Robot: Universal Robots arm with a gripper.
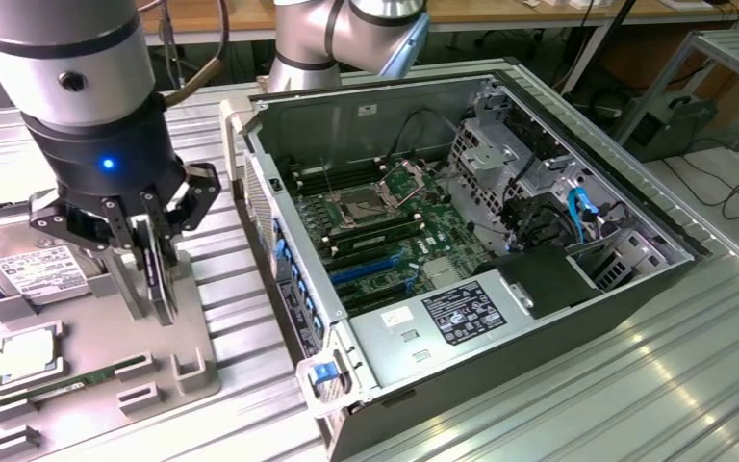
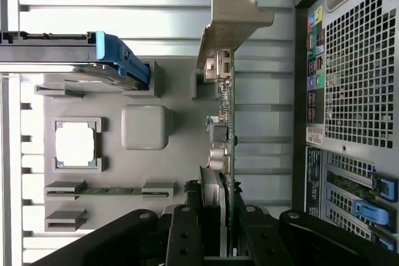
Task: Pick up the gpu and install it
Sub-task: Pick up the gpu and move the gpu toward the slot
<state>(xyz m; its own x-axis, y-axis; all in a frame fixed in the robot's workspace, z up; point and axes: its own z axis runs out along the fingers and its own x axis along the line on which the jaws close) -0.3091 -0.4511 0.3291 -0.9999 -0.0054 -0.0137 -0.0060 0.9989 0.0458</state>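
matt metal bracket (image 2: 235, 17) on the gpu (image 2: 229, 123), smooth matt grey plastic tray (image 2: 181, 160), glossy ribbed metal table (image 2: 149, 4).

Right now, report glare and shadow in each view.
Exterior view: glare streaks the ribbed metal table; the computer case interior is shaded. Wrist view: the square chip washes out white; the gripper is nearly black around the gpu.

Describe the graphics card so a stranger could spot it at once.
Beside the open computer case, on the exterior view's left, sits a grey tray. The graphics card hangs on edge above it, clamped in the gripper. Unlike the silver hard drive and green memory stick nearby, it's dark and upright, with a metal bracket.
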